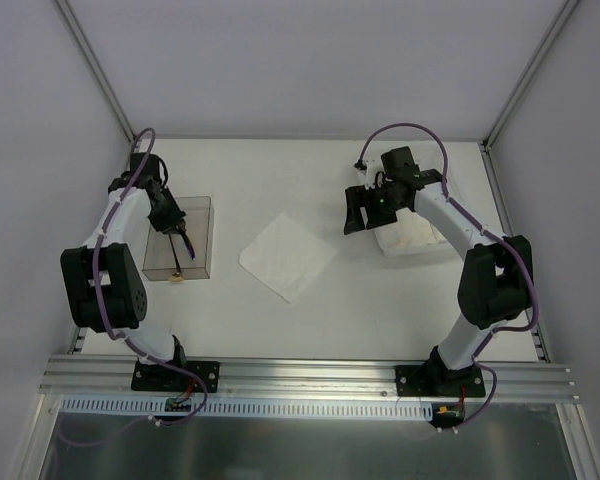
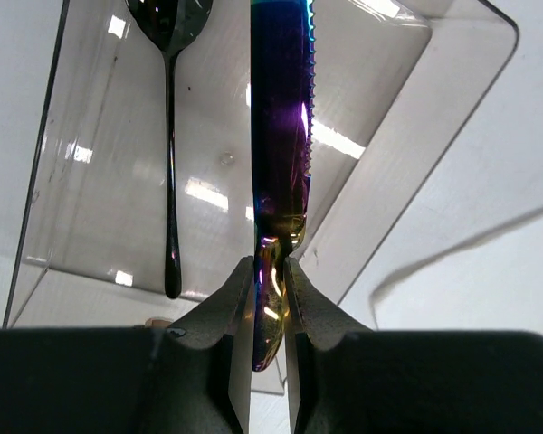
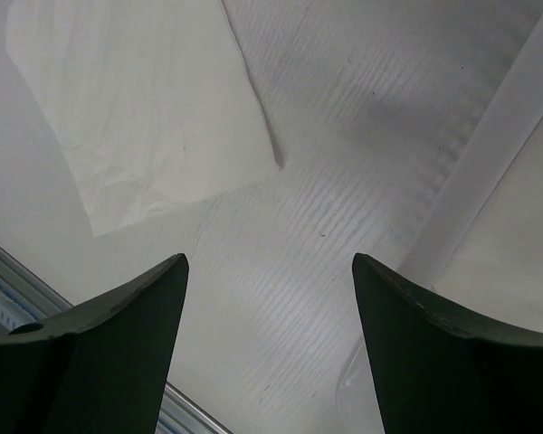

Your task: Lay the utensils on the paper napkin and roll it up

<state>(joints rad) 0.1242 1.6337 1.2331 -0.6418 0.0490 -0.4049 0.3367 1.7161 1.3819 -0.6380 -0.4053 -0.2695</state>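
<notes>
The white paper napkin (image 1: 288, 256) lies flat in the middle of the table; it also shows in the right wrist view (image 3: 145, 117). My left gripper (image 2: 270, 271) is shut on the handle of the iridescent purple knife (image 2: 283, 136) and holds it over the clear plastic box (image 1: 180, 240). In the top view the left gripper (image 1: 170, 222) sits above that box. The black spoon (image 2: 170, 136) lies inside the box (image 2: 380, 154), left of the knife. My right gripper (image 1: 358, 210) is open and empty, hanging above bare table to the right of the napkin (image 3: 270, 271).
A clear container with a stack of white napkins (image 1: 412, 235) stands at the right under the right arm; its rim shows in the right wrist view (image 3: 489, 181). A metal rail (image 1: 300, 375) runs along the near table edge.
</notes>
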